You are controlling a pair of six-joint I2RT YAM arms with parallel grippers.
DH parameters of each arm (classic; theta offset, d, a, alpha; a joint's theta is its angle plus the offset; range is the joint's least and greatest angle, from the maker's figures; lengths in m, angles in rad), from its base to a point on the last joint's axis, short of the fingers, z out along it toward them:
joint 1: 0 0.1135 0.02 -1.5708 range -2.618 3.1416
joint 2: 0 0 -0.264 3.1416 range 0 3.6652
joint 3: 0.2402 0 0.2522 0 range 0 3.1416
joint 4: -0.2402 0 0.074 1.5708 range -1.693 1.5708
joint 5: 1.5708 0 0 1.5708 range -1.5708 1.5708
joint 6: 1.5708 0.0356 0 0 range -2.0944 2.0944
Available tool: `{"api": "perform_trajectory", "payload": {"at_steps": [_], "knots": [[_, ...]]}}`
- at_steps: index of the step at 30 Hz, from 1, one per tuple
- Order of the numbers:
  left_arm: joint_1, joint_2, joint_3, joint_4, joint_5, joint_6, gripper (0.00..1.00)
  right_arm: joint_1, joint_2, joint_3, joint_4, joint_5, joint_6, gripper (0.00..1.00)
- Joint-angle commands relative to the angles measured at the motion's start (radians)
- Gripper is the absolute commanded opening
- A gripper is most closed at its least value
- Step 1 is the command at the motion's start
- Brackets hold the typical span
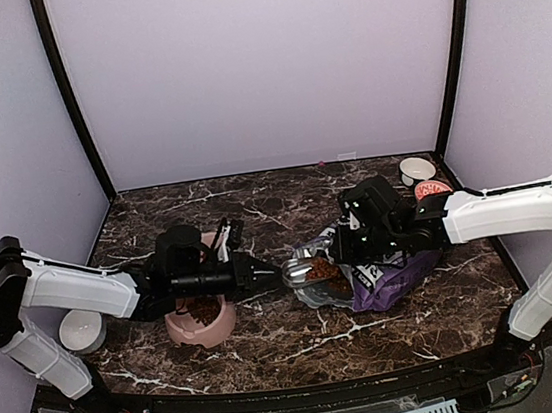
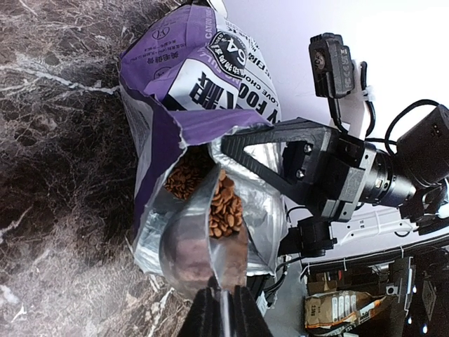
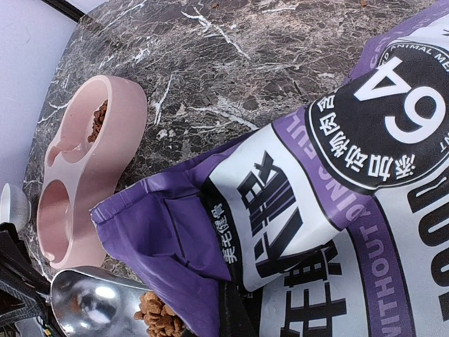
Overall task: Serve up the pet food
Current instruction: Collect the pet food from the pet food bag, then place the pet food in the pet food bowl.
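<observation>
The pet food (image 2: 224,208) lies as reddish-brown kibble inside the open purple-and-white bag (image 2: 198,78). My left gripper (image 2: 223,300) is shut on the handle of a metal scoop (image 2: 184,247), whose bowl sits at the bag's mouth (image 1: 302,270). My right gripper (image 1: 349,246) is shut on the bag's upper edge and holds it open; only one dark finger (image 3: 237,317) shows against the bag (image 3: 337,175). Some kibble (image 3: 99,121) lies in one well of the pink double bowl (image 3: 84,168). More kibble (image 3: 158,317) shows beside the scoop (image 3: 91,306).
The pink double bowl (image 1: 202,321) stands under my left forearm on the marble table (image 1: 302,339). A white bowl (image 1: 82,331) sits at the left edge. A white bowl (image 1: 417,169) and a reddish one (image 1: 432,189) stand at the back right.
</observation>
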Motion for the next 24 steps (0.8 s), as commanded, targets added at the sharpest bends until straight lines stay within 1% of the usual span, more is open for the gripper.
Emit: {"api": "perform_trajectory", "payload": {"at_steps": [1, 14, 16, 24], "knots": [[0.003, -0.095, 0.011, 0.115, 0.057, -0.020, 0.00, -0.013, 0.002, 0.004, -0.050, 0.054, 0.009, 0.00], [0.023, -0.130, 0.028, 0.128, 0.077, -0.044, 0.00, -0.013, 0.012, 0.014, -0.049, 0.048, 0.002, 0.00], [0.025, -0.131, 0.020, 0.125, 0.075, -0.038, 0.00, -0.013, 0.010, 0.014, -0.049, 0.049, 0.002, 0.00], [0.038, -0.116, -0.034, 0.192, 0.087, -0.056, 0.00, -0.014, 0.011, 0.024, -0.055, 0.049, 0.000, 0.00]]}}
